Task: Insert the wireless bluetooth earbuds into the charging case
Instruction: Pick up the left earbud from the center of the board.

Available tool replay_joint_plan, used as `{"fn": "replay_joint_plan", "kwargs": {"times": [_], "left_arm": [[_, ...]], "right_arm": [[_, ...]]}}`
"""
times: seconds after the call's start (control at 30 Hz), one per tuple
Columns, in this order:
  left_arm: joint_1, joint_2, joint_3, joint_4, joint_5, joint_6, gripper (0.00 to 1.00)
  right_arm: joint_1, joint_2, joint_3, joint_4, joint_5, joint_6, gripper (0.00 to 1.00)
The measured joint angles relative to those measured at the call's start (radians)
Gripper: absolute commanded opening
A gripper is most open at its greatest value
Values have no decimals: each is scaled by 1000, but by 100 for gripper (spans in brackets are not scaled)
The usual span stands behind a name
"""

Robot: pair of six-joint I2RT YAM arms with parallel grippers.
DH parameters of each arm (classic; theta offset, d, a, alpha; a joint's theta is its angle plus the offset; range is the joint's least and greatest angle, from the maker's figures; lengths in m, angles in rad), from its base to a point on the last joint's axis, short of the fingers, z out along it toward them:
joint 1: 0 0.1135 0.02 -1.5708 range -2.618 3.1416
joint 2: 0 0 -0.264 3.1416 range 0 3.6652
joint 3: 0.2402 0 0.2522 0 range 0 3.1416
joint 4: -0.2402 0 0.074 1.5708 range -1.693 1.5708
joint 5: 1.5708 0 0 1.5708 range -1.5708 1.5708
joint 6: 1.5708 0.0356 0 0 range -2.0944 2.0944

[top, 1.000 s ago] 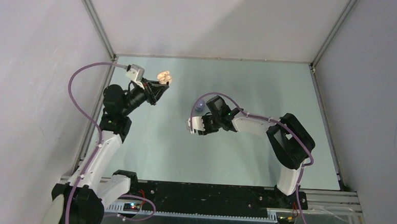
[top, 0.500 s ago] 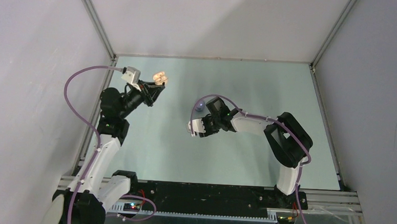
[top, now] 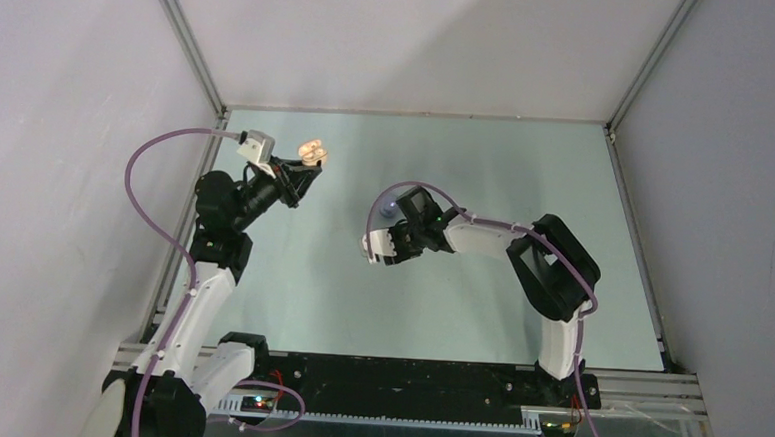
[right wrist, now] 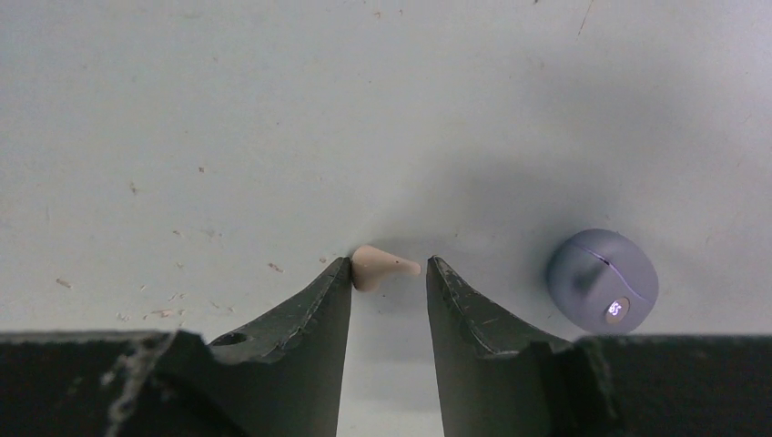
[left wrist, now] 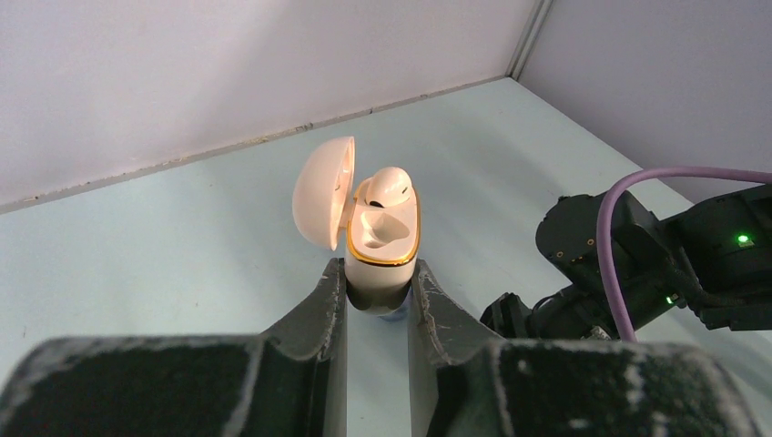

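Half done: my left claw pinches the open charging case, one earbud seated. My right claw, jaws spread, straddles the second earbud, not yet gripped.

arms: white links, black joints | cables: purple | tool fingers: dark grey, scuffed | LED: green

The charging case is cream with a gold rim. The seated earbud is cream. The loose earbud is beige. The second case is lilac with a white-lit indicator. The bench is pale blue-green, finely speckled. The cable is purple.
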Motion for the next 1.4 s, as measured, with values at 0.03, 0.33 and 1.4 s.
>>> {"fn": "replay_joint_plan", "kwargs": {"times": [0.03,0.33,1.4], "left_arm": [[0,0,0,0,0,1,0],[0,3,0,0,0,9,0],[3,222,22,158,255,-2,0]], "right_arm": [[0,6,8,-5,-2,-1,39],[1,39,70,-82,-12,-23,32],[-288,-153,483,-154,-628,842,0]]}}
